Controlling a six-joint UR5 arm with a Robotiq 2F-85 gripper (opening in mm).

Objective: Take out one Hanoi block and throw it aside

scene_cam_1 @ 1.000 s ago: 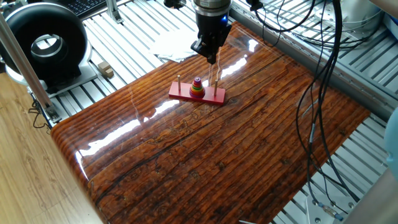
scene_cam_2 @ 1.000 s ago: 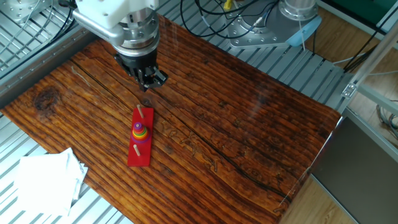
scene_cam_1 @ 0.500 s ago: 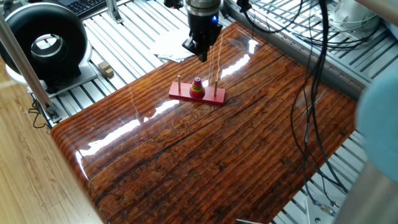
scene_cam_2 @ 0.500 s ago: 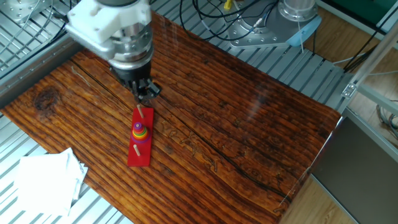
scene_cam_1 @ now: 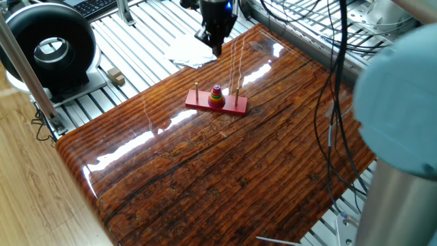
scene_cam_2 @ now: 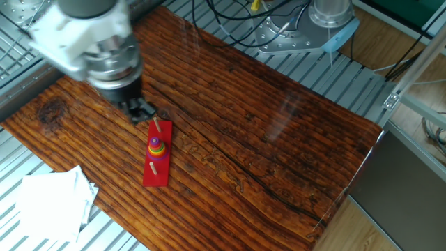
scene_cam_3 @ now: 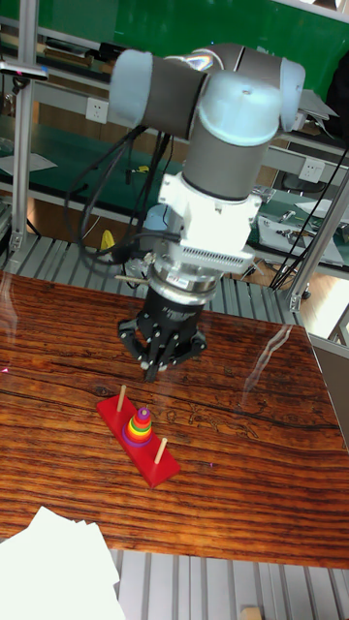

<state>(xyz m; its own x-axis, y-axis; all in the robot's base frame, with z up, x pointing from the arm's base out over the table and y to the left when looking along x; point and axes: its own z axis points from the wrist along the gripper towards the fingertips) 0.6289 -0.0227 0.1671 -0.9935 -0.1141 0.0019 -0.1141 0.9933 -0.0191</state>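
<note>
Paper sheets (scene_cam_2: 52, 199): white, lying off the table's left corner in the other fixed view, well clear of the work.

Gripper (scene_cam_2: 141, 111): hangs above the wood, just beside one end of the red base (scene_cam_2: 158, 169), apart from it. Nothing between the fingers; they are shut.

Hanoi block (scene_cam_2: 155, 142): tiny purple disc, top of the ring stack (scene_cam_3: 142, 422) on the middle peg, untouched.

Table (scene_cam_2: 279, 139): glossy wood, bare to the right of the base.

Step, as judged: approach, grasp not yet made. Next move calls for centring over the middle peg, descending, closing on the disc alone and lifting straight up.

Room: two bare outer pegs flank the stack closely; the open wood to the right offers space for discarding.
</note>
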